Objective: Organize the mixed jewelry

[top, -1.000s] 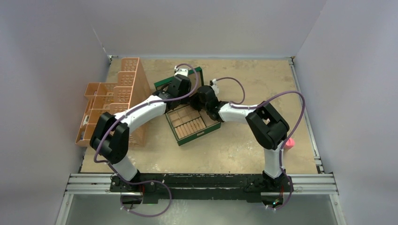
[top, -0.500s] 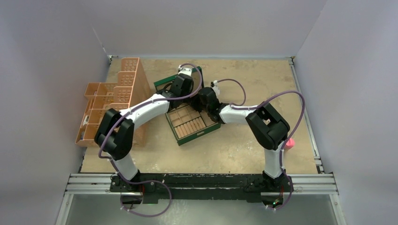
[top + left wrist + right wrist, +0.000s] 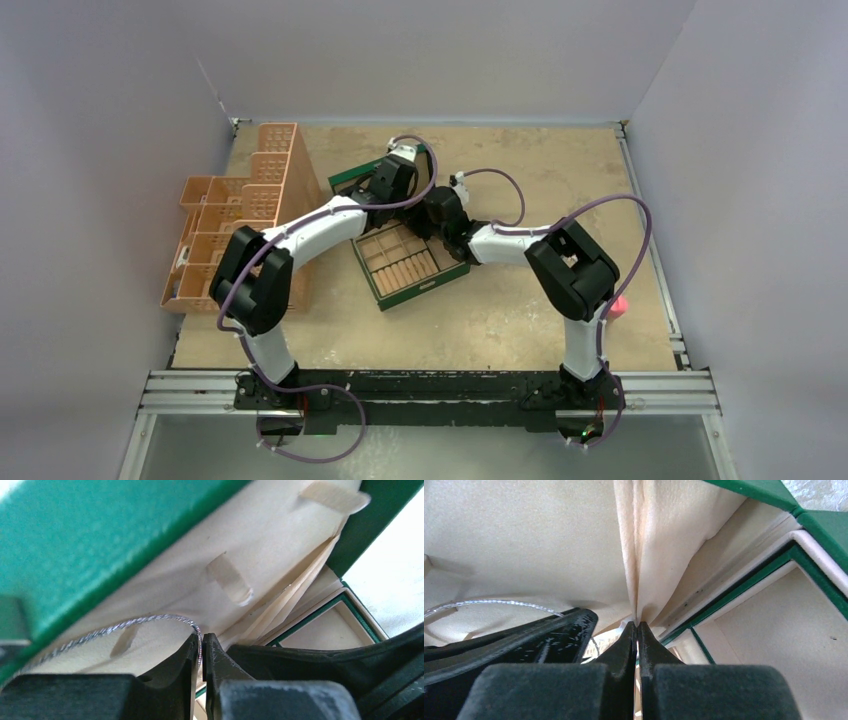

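A green box (image 3: 424, 282) with tan compartments lies open mid-table, its lid (image 3: 352, 180) raised at the far side. Both grippers meet at that lid. My left gripper (image 3: 202, 639) is shut on the glittery silver chain (image 3: 125, 623), which arcs leftward across the lid's cream lining (image 3: 165, 587). My right gripper (image 3: 637, 626) is shut on a fold of the cream lining fabric (image 3: 644, 555), which is drawn into a pleat down to its tips. The chain (image 3: 489, 602) also shows at left in the right wrist view. Other jewelry pieces are hidden.
An orange tiered organizer (image 3: 240, 200) stands at the left of the table. A small pink cylinder (image 3: 620, 306) lies by the right arm's elbow. Cream strap loops (image 3: 230, 580) hang on the lid lining. Grey walls close in the table.
The left gripper has closed onto the chain, and its arm has shifted a little to the right and farther in toward the lid. The right arm has barely moved.
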Controlling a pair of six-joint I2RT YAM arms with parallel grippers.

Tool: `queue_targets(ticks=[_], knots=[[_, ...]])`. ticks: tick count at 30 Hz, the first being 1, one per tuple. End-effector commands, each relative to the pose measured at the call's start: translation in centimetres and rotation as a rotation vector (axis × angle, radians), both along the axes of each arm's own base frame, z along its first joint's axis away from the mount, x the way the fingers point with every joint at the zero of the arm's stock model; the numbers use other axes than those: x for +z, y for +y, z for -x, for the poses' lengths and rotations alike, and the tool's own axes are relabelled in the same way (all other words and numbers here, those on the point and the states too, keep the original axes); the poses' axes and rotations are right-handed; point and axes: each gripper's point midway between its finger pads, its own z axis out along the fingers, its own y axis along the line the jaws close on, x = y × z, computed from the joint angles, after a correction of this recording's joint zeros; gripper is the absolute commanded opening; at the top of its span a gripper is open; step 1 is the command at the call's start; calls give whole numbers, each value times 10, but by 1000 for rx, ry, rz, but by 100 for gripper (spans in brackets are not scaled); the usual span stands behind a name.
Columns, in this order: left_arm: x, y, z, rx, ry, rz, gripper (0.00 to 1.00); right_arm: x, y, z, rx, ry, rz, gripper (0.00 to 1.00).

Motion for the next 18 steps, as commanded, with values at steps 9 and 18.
queue_targets(ticks=[9,18], knots=[[35,-5,-28,-130,-112,-120,4,-11,3,29,87,73,32,0],[19,-15,-23,-310,-79,-173,4,-6,1,30,82,66,31,0]])
